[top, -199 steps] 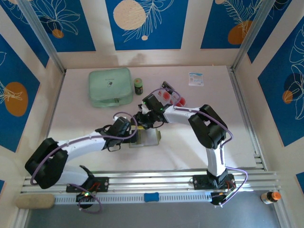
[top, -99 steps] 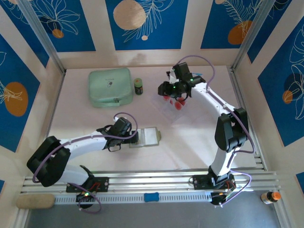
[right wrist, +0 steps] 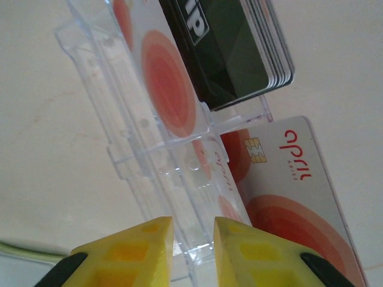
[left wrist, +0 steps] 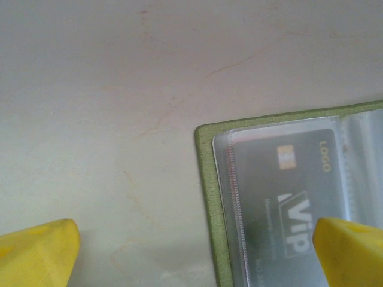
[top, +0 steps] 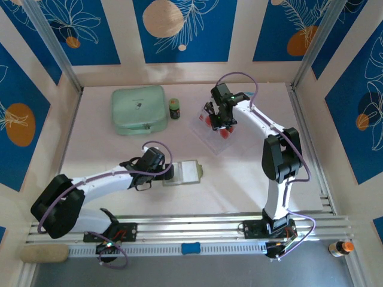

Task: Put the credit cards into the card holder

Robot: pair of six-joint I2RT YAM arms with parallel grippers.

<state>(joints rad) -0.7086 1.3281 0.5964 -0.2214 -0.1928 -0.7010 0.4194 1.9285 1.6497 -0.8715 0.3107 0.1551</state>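
Note:
The olive-green card holder [top: 187, 172] lies open on the table, and a dark VIP card [left wrist: 281, 197] sits in its clear sleeve. My left gripper [top: 169, 174] is open at the holder's left edge [left wrist: 206, 179], one yellow finger [left wrist: 350, 251] over the sleeve and the other over bare table. The credit cards [top: 221, 127], white with red circles, stand in a clear plastic tray [top: 205, 136]. My right gripper [top: 216, 119] hangs over that tray. Its jaws [right wrist: 194, 239] are open but narrow, with nothing between them. Another white card [right wrist: 293, 185] leans beside them.
A stack of dark cards [right wrist: 233, 54] fills the tray's far slot. A mint-green zip case [top: 139, 109] and a small dark bottle [top: 174, 108] stand at the back left. A white packet [top: 247, 99] lies at the back right.
My right arm swung from above the card holder back to the clear tray and narrowed its jaws there. The left arm stayed at the holder.

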